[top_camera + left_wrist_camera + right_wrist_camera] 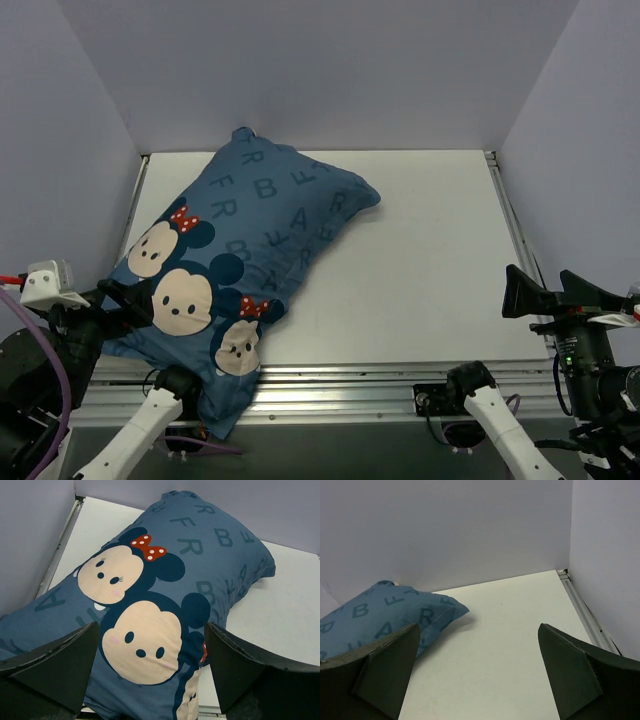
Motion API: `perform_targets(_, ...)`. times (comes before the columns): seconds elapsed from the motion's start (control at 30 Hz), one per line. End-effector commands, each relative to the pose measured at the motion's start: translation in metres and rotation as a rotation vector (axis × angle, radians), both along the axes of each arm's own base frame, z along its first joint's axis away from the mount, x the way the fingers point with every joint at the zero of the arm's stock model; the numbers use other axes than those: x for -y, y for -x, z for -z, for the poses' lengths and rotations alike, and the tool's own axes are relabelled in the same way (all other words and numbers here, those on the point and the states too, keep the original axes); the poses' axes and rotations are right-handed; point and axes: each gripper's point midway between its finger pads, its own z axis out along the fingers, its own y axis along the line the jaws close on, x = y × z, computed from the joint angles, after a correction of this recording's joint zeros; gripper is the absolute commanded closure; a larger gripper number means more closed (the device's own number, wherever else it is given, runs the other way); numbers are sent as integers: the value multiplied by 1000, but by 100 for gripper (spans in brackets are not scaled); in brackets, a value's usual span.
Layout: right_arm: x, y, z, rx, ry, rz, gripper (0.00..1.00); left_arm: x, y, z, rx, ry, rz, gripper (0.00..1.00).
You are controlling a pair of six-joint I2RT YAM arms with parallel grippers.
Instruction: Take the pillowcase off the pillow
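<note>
The dark-blue pillowcase, printed with letters and mouse faces with red bows, lies plump and diagonal on the left half of the white table. Its near end hangs over the front edge. The white pillow is hidden inside it. My left gripper is open at the case's near-left edge. In the left wrist view its jaws stand wide apart high above the pillowcase, holding nothing. My right gripper is open and empty at the table's right edge. In the right wrist view it faces bare table, with the case's far corner to its left.
Grey walls enclose the table at the back and both sides. A metal rail runs along the front edge, and another rail runs along the right side. The case's loose end drapes over the front rail.
</note>
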Motion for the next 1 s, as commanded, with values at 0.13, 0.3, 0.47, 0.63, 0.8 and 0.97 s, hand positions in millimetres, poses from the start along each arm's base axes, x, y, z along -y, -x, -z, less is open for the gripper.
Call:
perform_targets(0.13,-5,-15,-16,48,-25,-1,0,24,-35,-3,-36,-31,53,6)
perform_targets(0.3,-19,-43,8,-34,-41,-20,0,55,-79,3,-126,-87,125,6)
perform_targets(0.47,-37,-72,33,-118,-136,-47,0,99,-144,19,-264,-160,223,6)
perform_targets(0.63,-62,-97,57,-202,-124,-134,0,134,-203,20,-289,-204,267,6)
perform_targets(0.8,-70,-113,65,-233,-125,-146,0,184,-263,9,-183,-313,320,6)
perform_targets(0.97,-75,-122,71,-252,-125,-153,0,245,-311,45,-203,-448,375,6)
